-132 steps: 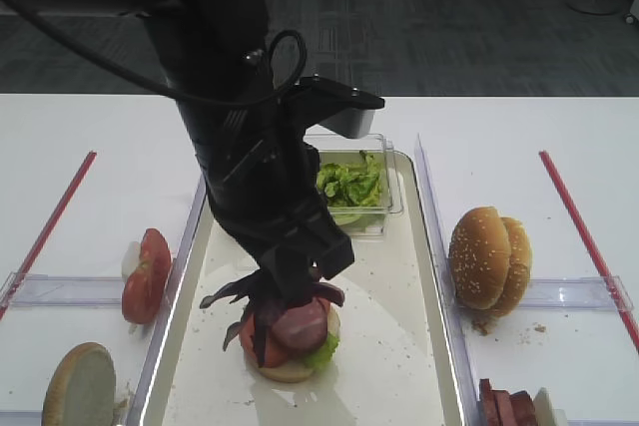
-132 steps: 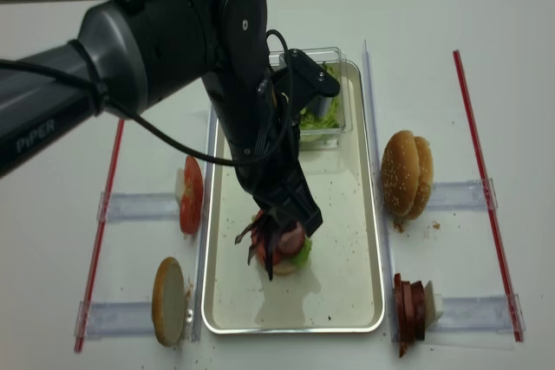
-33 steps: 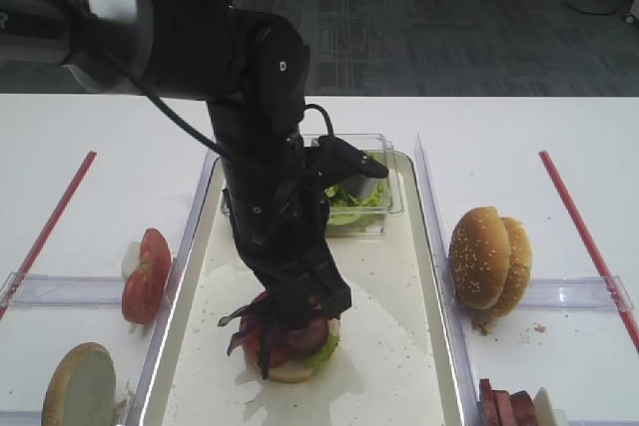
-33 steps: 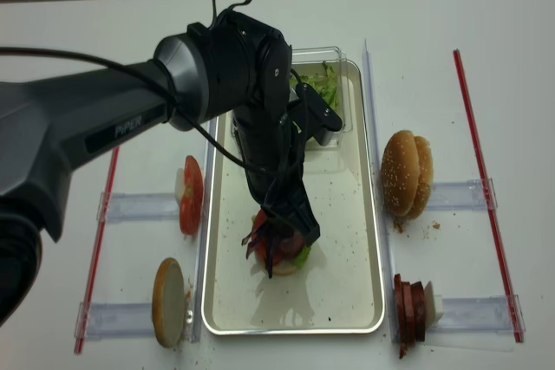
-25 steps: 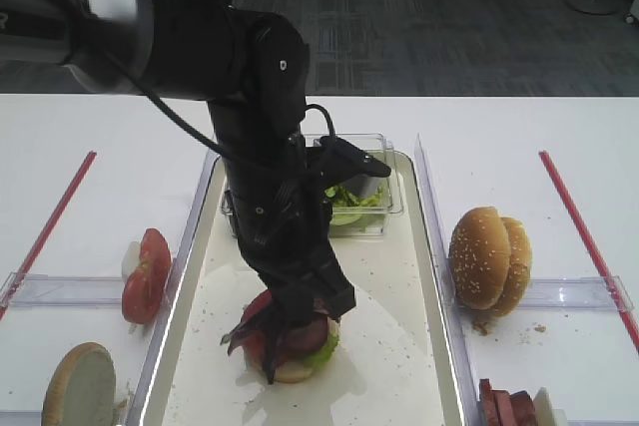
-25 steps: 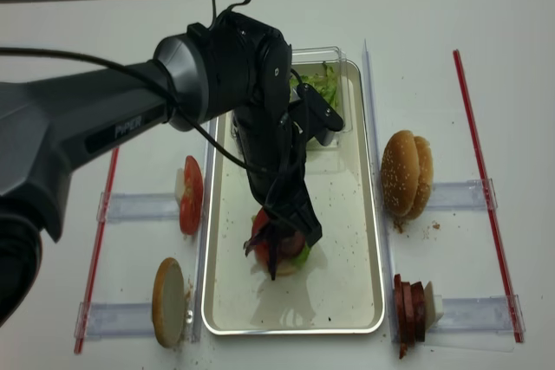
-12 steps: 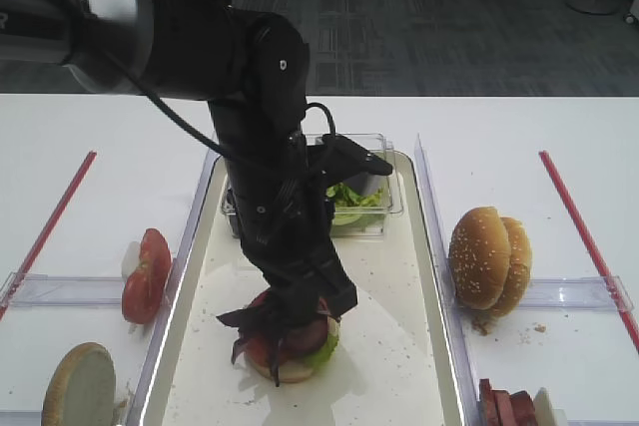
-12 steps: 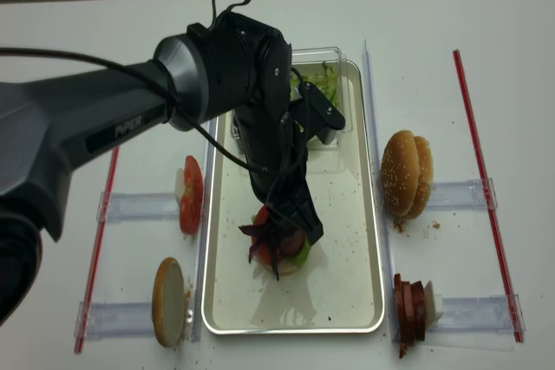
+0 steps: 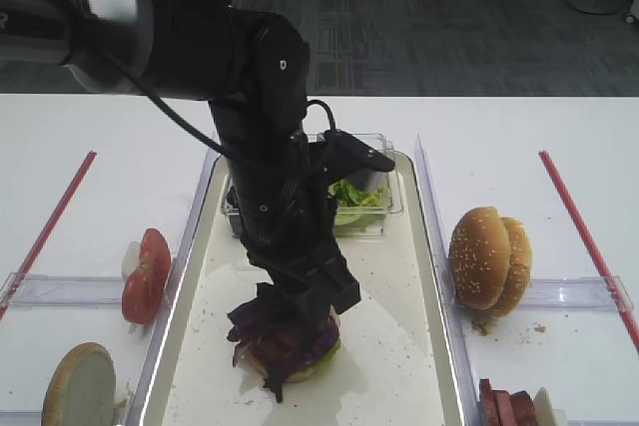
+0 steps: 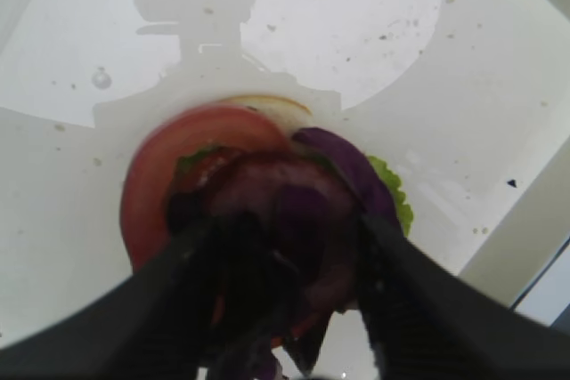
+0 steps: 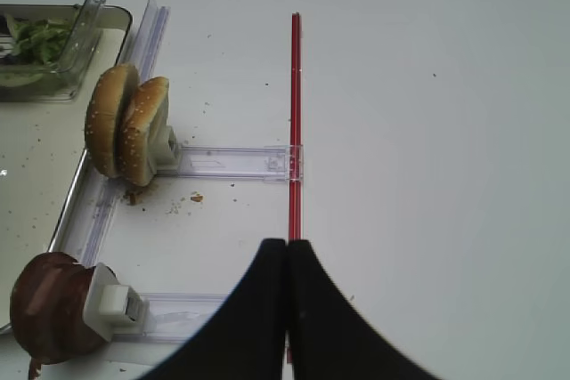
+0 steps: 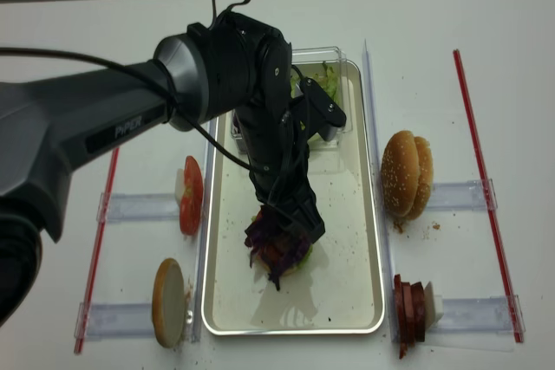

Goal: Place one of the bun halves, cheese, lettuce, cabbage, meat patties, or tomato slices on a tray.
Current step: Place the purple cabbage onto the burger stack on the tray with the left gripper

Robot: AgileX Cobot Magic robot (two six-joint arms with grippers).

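Observation:
A dark purple heap of cabbage (image 9: 285, 331) lies on top of a stack in the tray (image 9: 399, 346). In the left wrist view the cabbage (image 10: 294, 229) covers a tomato slice (image 10: 147, 193), with lettuce (image 10: 392, 193) and a pale bun half (image 10: 267, 101) showing at the edges. My left gripper (image 10: 285, 309) stands directly over the stack, open, with one finger on each side of the cabbage. My right gripper (image 11: 286, 251) is shut on nothing, high over the white table beside a red strip (image 11: 295, 113).
A clear box of lettuce (image 9: 354, 192) sits at the tray's far end. Two bun halves (image 9: 487, 261) stand in a holder to the right, with meat patties (image 9: 504, 408) nearer the front. Tomato slices (image 9: 145, 271) and another bun half (image 9: 78, 386) stand to the left of the tray.
The left gripper's fingers have spread apart. The cabbage that hung bunched from them now lies spread over the stack. The right gripper has stayed still.

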